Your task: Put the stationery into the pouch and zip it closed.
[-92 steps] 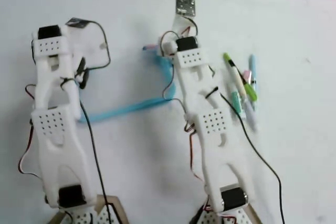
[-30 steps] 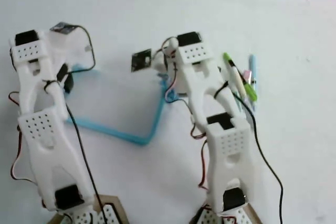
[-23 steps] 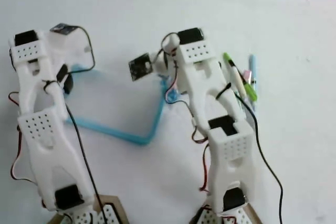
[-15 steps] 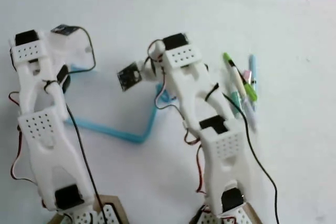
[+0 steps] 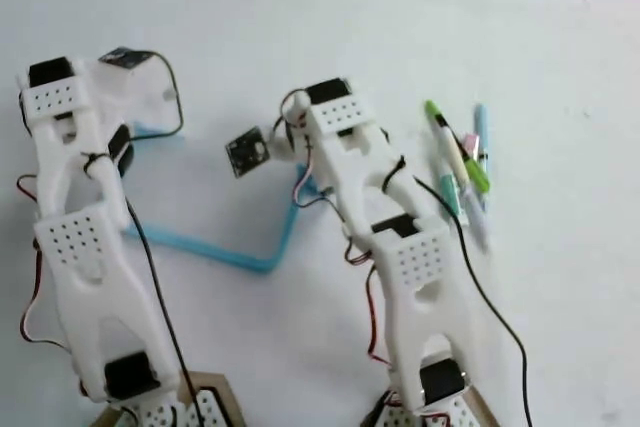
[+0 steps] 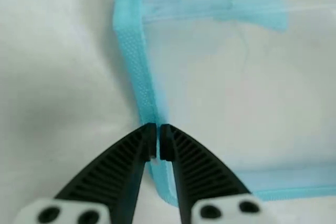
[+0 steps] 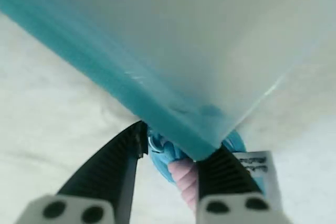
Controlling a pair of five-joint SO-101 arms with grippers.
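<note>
The left fingers (image 6: 126, 163) pinch together on the pouch (image 6: 140, 72) edge; the right fingers (image 7: 113, 166) clamp its zip corner. The pens (image 5: 462, 162) lie centre-right on the worktop (image 5: 560, 297).

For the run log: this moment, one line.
left end effector: shut on pouch edge; right end effector: shut on pouch corner; pens: outside

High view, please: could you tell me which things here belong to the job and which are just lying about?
Job in hand:
pouch, pinched at its blue edge by the left gripper and gripped at a corner by the right gripper; pens on the table.

Lying about:
cables; wooden mounts at the arms' bases.
</note>
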